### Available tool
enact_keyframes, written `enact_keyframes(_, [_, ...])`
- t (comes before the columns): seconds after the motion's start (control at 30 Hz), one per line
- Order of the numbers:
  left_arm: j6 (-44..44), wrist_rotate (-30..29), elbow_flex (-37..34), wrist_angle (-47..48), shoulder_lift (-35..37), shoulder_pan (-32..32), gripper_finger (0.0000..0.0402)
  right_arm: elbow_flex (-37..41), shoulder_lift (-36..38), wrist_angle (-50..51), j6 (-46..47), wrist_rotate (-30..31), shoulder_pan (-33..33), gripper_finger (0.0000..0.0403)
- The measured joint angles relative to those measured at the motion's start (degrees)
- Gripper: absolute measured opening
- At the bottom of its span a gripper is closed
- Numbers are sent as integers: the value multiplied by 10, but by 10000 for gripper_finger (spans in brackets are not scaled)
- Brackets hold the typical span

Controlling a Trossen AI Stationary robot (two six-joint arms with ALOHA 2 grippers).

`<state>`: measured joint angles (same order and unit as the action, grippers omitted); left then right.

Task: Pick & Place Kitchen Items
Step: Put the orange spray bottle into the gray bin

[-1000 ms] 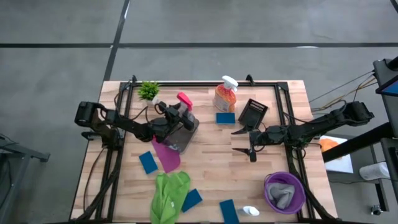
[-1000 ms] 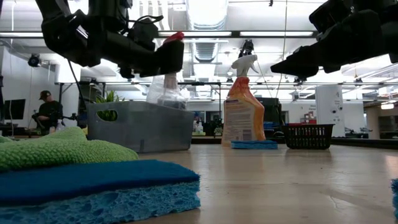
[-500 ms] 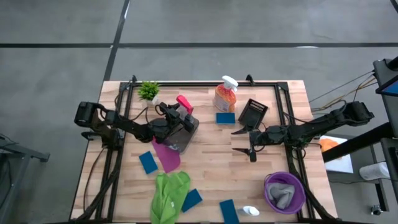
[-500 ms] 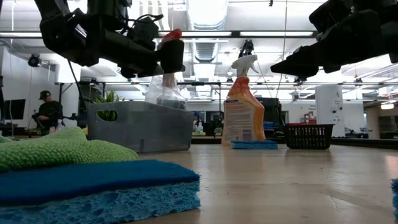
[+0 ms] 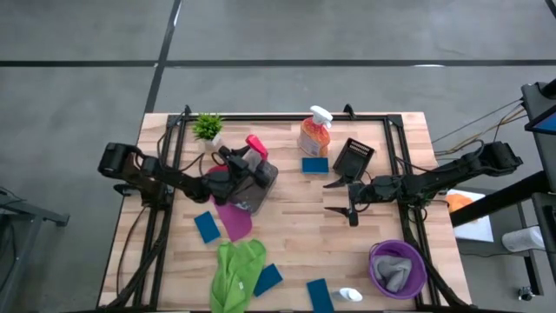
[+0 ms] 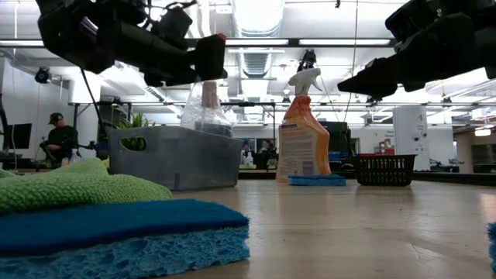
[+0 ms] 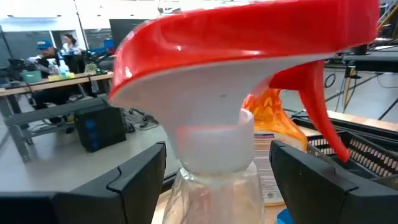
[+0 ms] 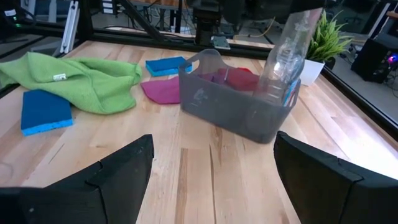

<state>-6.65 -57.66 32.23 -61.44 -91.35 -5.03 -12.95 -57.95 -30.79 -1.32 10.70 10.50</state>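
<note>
Red-topped bottle point(image 7: 249, 81) stood upright in the grey bin point(image 5: 257, 186), directly ahead of your left tool point(image 5: 233, 168), whose fingers gaped either side of its neck.

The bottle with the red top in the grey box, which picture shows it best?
The right wrist view: the clear bottle leans in the grey bin, only its red top hidden. The left wrist view shows just its top, between the open left gripper's fingers. The high and low views show it small.

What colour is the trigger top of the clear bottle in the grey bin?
Red, clearest in the left wrist view.
</note>
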Motion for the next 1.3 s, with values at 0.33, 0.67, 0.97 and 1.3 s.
enact_keyframes(0.33, [-39, -76, 0, 8, 3, -55, 287, 0, 0, 0, 0, 0, 0, 325])
enact_keyframes(0.67, [-40, -121, 0, 24, 3, -113, 287, 0, 0, 0, 0, 1, 0, 325])
enact_keyframes(0.97, [-82, -185, 0, 26, 13, -207, 287, 0, 0, -15, 0, 5, 0, 325])
enact_keyframes(1.3, [-84, -163, 0, 26, 16, -285, 287, -92, -3, 41, 1, 36, -16, 325])
